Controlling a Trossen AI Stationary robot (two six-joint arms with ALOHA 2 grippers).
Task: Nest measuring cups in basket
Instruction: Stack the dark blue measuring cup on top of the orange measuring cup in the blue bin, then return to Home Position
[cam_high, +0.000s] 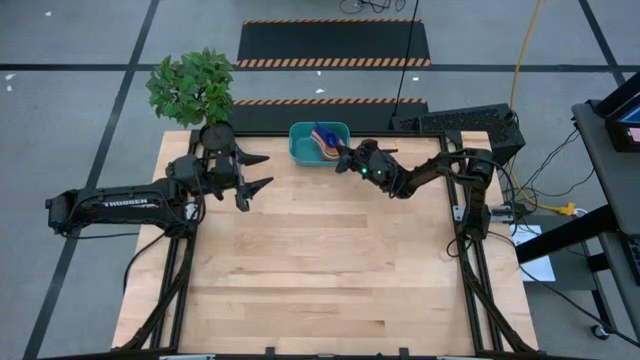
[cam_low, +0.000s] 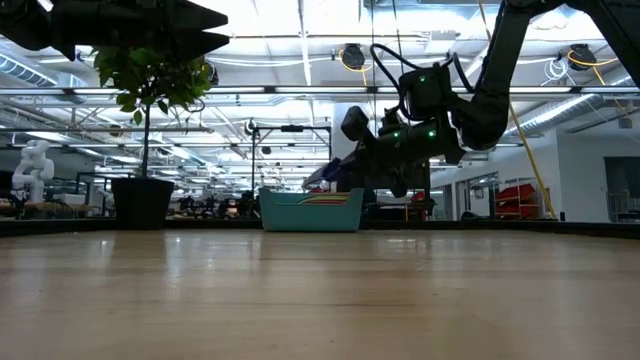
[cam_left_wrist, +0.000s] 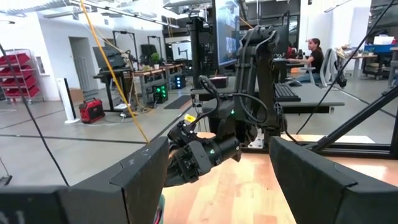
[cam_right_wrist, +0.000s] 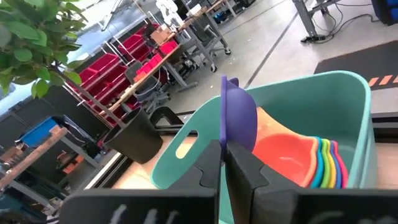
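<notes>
The teal basket (cam_high: 318, 143) stands at the table's far edge and holds a nested stack of measuring cups (cam_right_wrist: 292, 155). An orange-red cup lies on top, and the coloured handles (cam_right_wrist: 326, 165) fan out beside it. My right gripper (cam_high: 343, 160) is at the basket's right side, shut on a dark blue-purple cup (cam_right_wrist: 239, 118) that stands above the basket's rim (cam_low: 322, 178). My left gripper (cam_high: 258, 172) hangs open in the air left of the basket, near the plant pot, with nothing between its fingers (cam_left_wrist: 155, 174). My right gripper pinches the dark blue-purple cup's rim between its two fingers, which come level from the table's right. The cup stands on edge beyond the fingertips, its bowl turned sideways. It is lifted over the basket, above the nested cups.
A black plant pot (cam_high: 215, 135) with a leafy plant (cam_high: 192, 85) stands at the far left corner, just behind my left gripper. The wooden tabletop (cam_high: 320, 260) spreads out toward the near edge. A person sits at a desk (cam_left_wrist: 314, 53) in the room beyond.
</notes>
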